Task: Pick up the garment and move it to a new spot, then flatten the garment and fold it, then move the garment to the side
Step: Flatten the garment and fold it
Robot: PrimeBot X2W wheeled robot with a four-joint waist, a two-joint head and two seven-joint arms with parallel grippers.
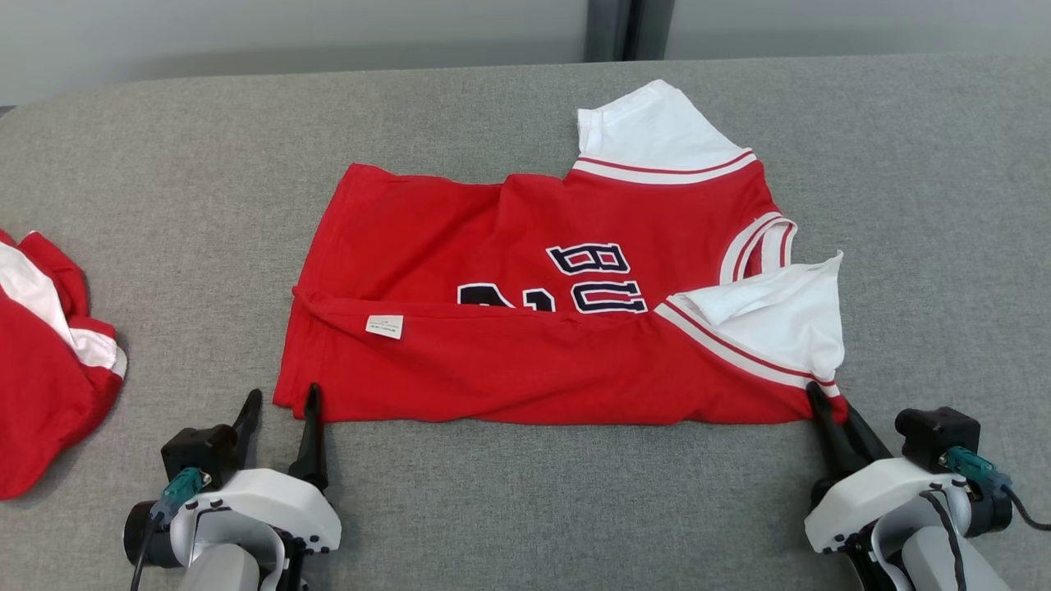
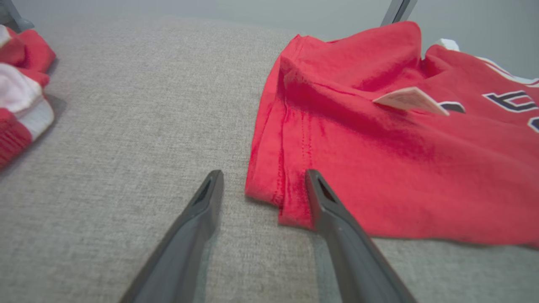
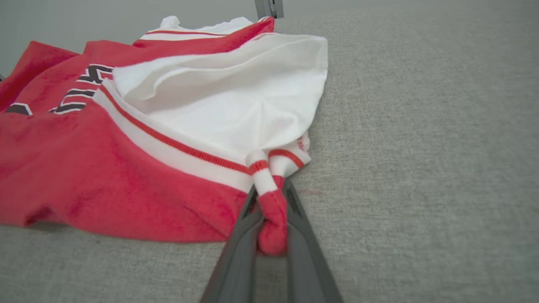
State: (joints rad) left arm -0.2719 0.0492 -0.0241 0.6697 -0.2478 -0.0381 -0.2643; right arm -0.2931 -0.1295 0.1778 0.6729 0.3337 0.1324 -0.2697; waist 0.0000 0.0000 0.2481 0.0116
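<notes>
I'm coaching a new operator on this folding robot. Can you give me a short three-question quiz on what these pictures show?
1. True or false: the right gripper is shut on a corner of the red shirt.
2. Multiple choice: the left gripper is A) shut on the hem; B) open, with the shirt's near corner between its fingers; C) raised high over a sleeve.
3. Fill in: in the head view, a second garment, red and white, lies to the shirt's ____.

Key: 1 true; 2 B; 3 left.
</notes>
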